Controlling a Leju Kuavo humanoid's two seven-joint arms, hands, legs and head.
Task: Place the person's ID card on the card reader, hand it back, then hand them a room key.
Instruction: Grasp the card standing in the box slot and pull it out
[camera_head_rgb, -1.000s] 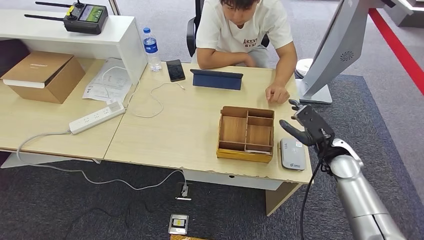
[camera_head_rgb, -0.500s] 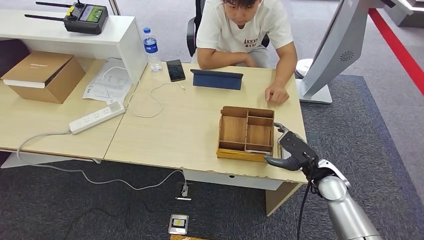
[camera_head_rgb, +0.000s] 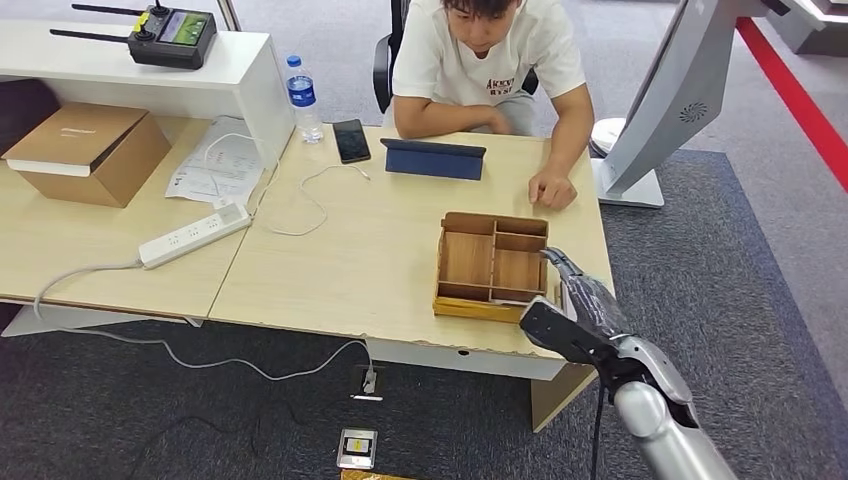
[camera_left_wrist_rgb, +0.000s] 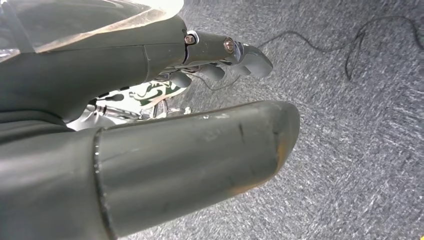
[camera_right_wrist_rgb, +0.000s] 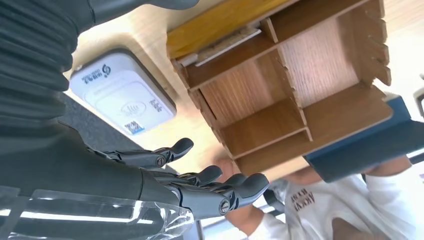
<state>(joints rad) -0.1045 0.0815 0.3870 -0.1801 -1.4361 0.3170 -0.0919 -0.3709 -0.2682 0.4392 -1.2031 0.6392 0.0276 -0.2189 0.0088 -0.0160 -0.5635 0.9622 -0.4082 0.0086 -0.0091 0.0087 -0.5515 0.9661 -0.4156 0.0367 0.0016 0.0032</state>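
The white rounded-rectangle card reader (camera_right_wrist_rgb: 122, 97) lies flat on the light wooden table (camera_head_rgb: 350, 270), close to the table's front right corner and just beside the right wall of the brown wooden divided tray (camera_head_rgb: 493, 267). In the head view the right hand covers the reader; the right wrist view shows its top face with grey printed markings and nothing lying on it. The tray stands near the table's front edge; a thin pale flat piece (camera_right_wrist_rgb: 227, 46), possibly a card, rests in the narrow compartment along the tray's front wall.

The right hand (camera_head_rgb: 567, 315) hangs over the front right corner of the table, above the reader. Its dark fingers (camera_right_wrist_rgb: 210, 187) are extended and slightly spread, with nothing between them and the thumb. The left hand (camera_left_wrist_rgb: 150, 145) points toward grey carpet; its fingers (camera_left_wrist_rgb: 235, 55) are loosely curled with nothing seen in them, and the thumb stands apart from them.

A person in a white T-shirt (camera_head_rgb: 490, 50) sits at the far edge of the table, one hand (camera_head_rgb: 553, 188) resting on the tabletop near the far right corner. A dark blue tablet case (camera_head_rgb: 434, 158) lies at the far edge in front of the person, with a black phone (camera_head_rgb: 351, 140) and a clear water bottle (camera_head_rgb: 303, 98) toward the far left corner.
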